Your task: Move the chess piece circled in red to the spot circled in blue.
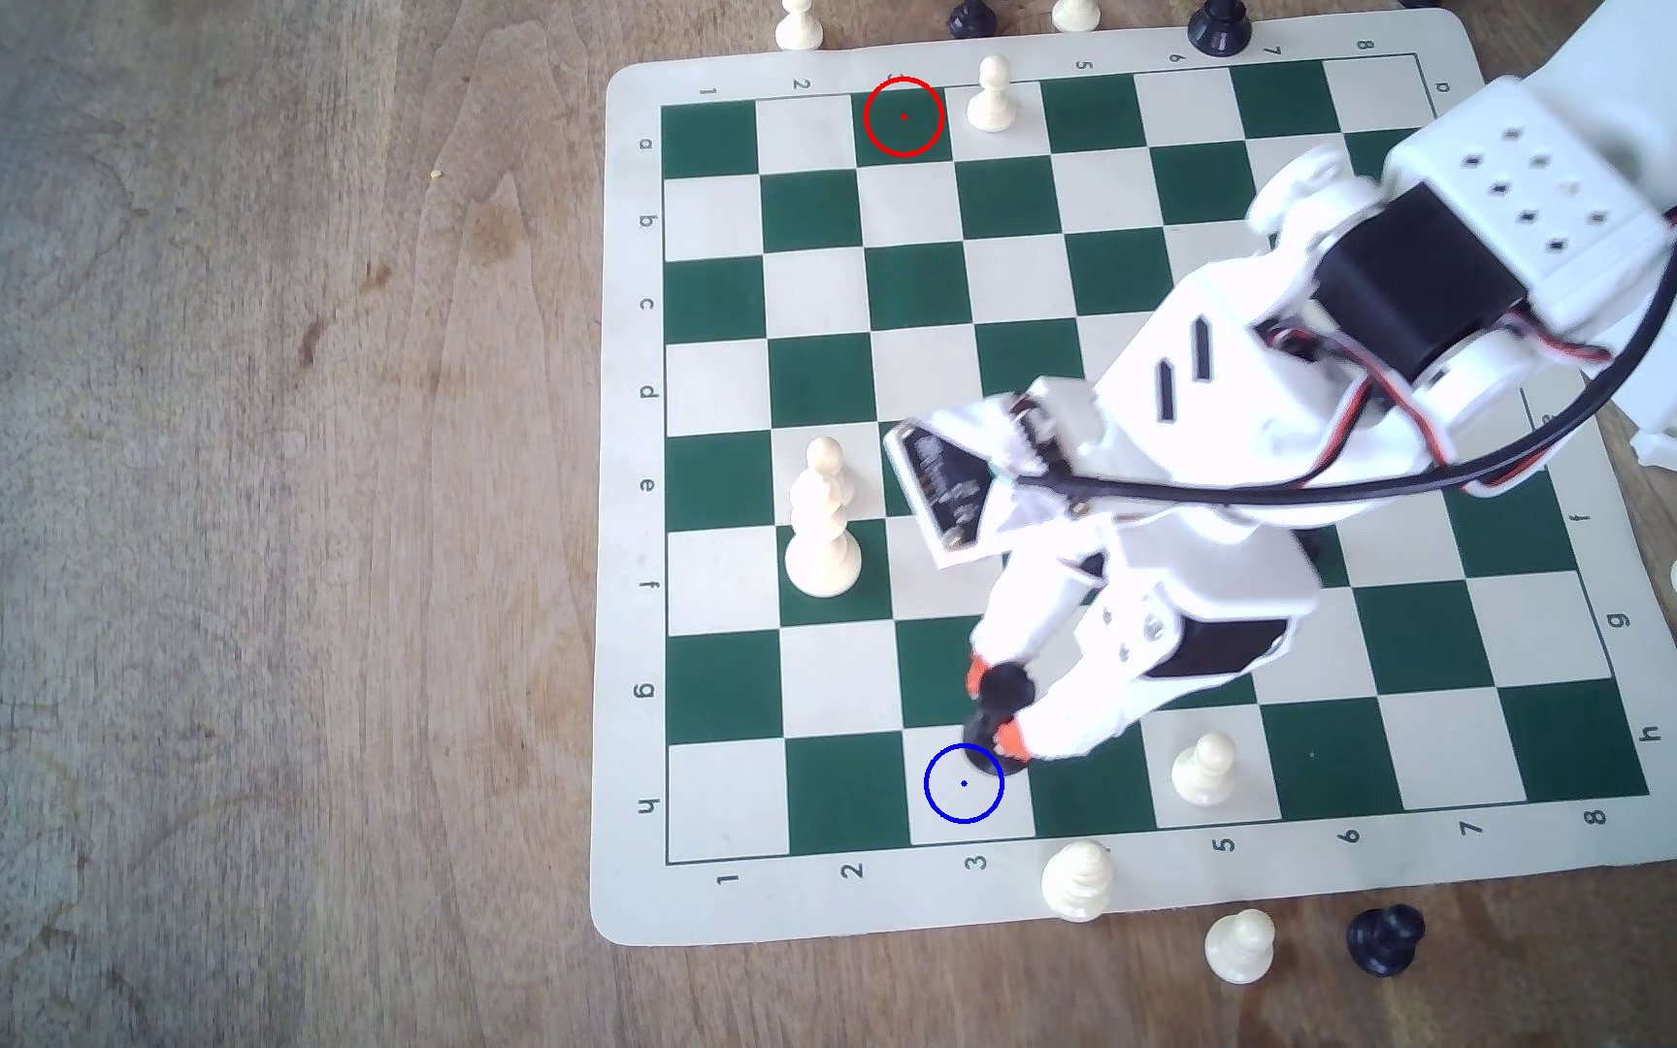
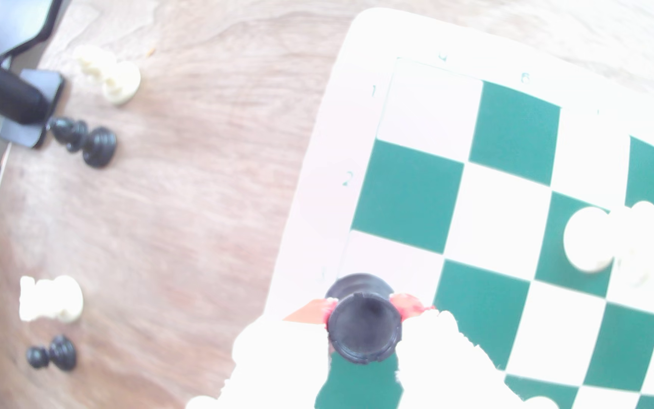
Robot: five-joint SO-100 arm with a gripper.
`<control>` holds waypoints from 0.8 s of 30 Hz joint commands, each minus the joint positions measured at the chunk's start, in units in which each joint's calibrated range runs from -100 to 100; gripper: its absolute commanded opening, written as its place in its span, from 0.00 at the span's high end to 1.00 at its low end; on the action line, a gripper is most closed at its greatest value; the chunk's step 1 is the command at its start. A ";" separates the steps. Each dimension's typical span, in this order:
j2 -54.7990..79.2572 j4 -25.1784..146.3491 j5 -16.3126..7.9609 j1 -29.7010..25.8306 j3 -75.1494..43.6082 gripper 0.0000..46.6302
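The chess piece circled in red, a black rook (image 1: 1004,690), sits between the orange-tipped fingers of my white gripper (image 1: 996,707), which is shut on it. In the exterior view its base touches the upper right edge of the spot circled in blue (image 1: 964,783), a cream square in row h, column 3. The rook leans a little, and I cannot tell if its base rests on the board. The red ring (image 1: 903,117) lies on a bare green square in the far row. In the wrist view, the rook's notched top (image 2: 364,330) is held in the gripper (image 2: 364,311) over a cream square at the board's edge.
On the chessboard (image 1: 1419,625) stand a tall white piece (image 1: 822,534) to the exterior view's left of my arm, a white pawn (image 1: 1205,771) two squares right of the blue ring, and a white pawn (image 1: 992,96) beside the red ring. Loose white and black pieces lie around the board's edges.
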 commanded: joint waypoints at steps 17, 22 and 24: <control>14.77 -2.14 1.07 1.34 -12.71 1.00; 15.02 -1.73 1.17 1.57 -13.16 1.00; 14.85 -1.24 1.17 1.57 -13.16 0.99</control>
